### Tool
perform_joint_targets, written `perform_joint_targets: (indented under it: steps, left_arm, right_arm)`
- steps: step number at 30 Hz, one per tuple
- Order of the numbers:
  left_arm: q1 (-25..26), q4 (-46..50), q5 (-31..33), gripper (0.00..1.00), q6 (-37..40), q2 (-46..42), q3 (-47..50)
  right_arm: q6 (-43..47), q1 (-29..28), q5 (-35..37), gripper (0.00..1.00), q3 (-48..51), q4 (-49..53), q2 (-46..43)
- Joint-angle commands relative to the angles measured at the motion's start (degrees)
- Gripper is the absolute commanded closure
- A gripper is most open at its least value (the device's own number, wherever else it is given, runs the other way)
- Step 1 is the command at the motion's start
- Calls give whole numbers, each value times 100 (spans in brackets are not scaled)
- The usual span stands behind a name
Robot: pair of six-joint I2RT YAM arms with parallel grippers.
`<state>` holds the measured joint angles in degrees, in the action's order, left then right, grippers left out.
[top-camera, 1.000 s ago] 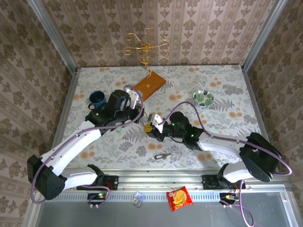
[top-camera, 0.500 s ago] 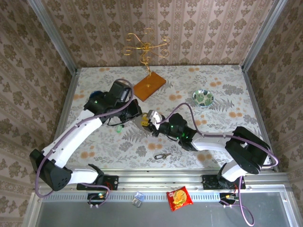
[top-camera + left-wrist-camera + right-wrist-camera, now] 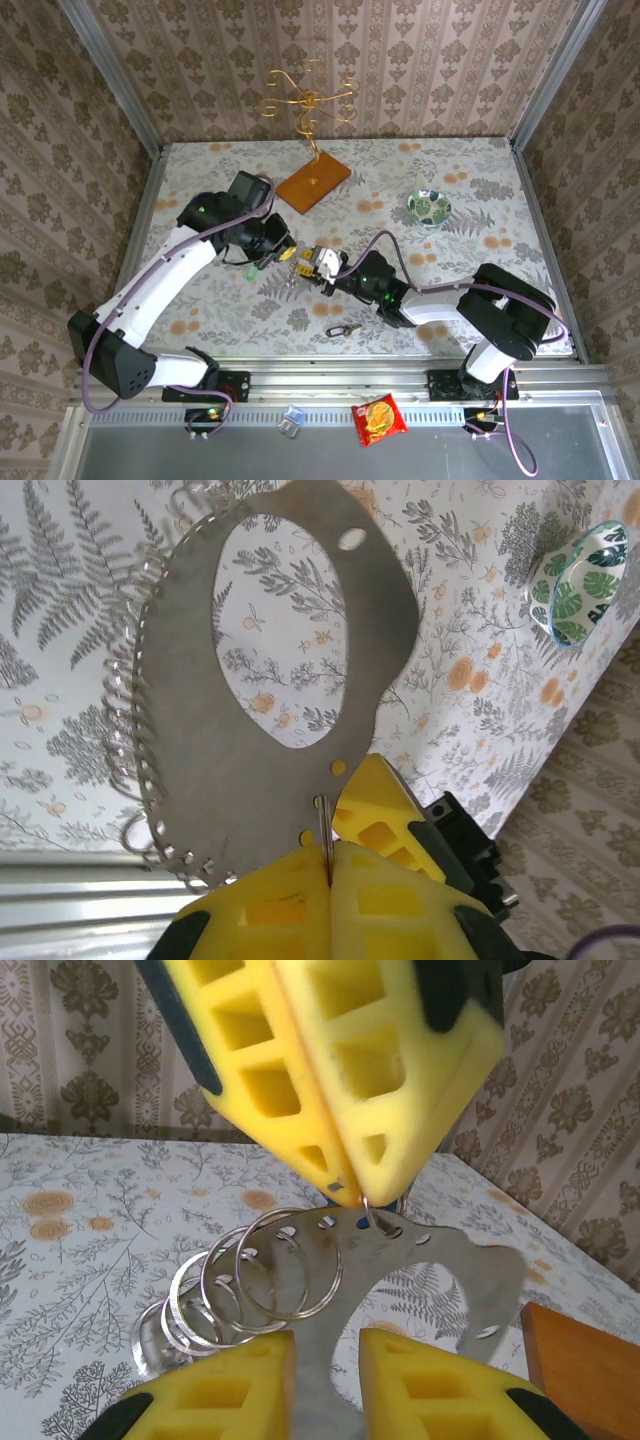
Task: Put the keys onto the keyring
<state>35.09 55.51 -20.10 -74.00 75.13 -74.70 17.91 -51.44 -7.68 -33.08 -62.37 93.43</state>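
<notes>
Left end effector (image 3: 330, 850) clenched on keyring (image 3: 195, 775), right end effector (image 3: 325, 1350) parted, floral tabletop (image 3: 470, 290), patterned walls (image 3: 450, 60)

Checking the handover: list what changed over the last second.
The left fingers, shut on the flat silvery metal hoop with its small rings, brought it from the back down to the right fingers, which now flank it. The right hand stayed roughly in place. The small silvery key, green-patterned bowl and gold wire stand stayed put.
</notes>
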Motion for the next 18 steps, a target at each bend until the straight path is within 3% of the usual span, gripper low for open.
perform_joint_targets:
  steps: [1, 18]
  left_arm:
    - [-39, 9, -240, 100, -693, -203, 200]
    - [-90, -145, -530, 100, -1003, -231, 416]
  right_arm:
    - [277, -74, 214, 75, 117, -701, 115]
    - [547, -138, -5, 74, 148, -1001, 198]
